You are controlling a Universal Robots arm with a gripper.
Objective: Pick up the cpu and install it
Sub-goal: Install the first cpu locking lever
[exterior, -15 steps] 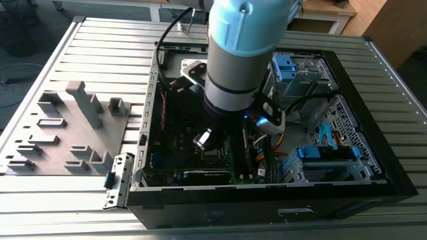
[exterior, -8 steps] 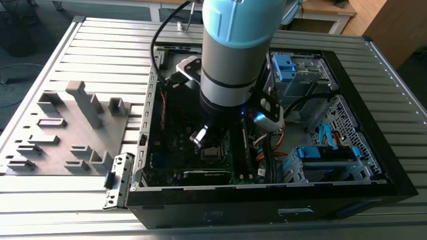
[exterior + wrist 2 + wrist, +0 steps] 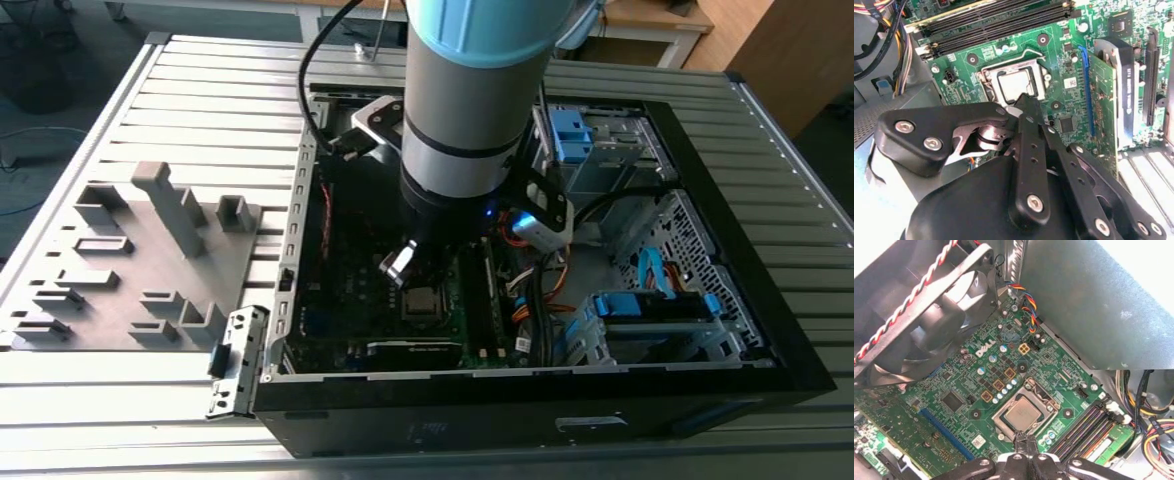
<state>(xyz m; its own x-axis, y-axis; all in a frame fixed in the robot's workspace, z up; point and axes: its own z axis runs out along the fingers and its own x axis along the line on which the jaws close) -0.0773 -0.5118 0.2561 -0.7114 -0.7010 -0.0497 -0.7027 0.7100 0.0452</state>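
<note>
Silver-grey cpu point(image 3: 1023, 413) in green motherboard point(image 3: 974, 390); black claw point(image 3: 1026, 445); black case point(image 3: 534, 420); pale grey slatted tabletop point(image 3: 134, 410).

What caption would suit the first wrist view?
Gripper poised beside the cpu, which sits in its socket on the green motherboard.

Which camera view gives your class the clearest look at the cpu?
The first wrist view: the cpu lies flat in its socket, its whole silver face unobstructed. In the second wrist view the gripper overlaps its near edge. In the exterior view it is a small square beneath the arm.
</note>
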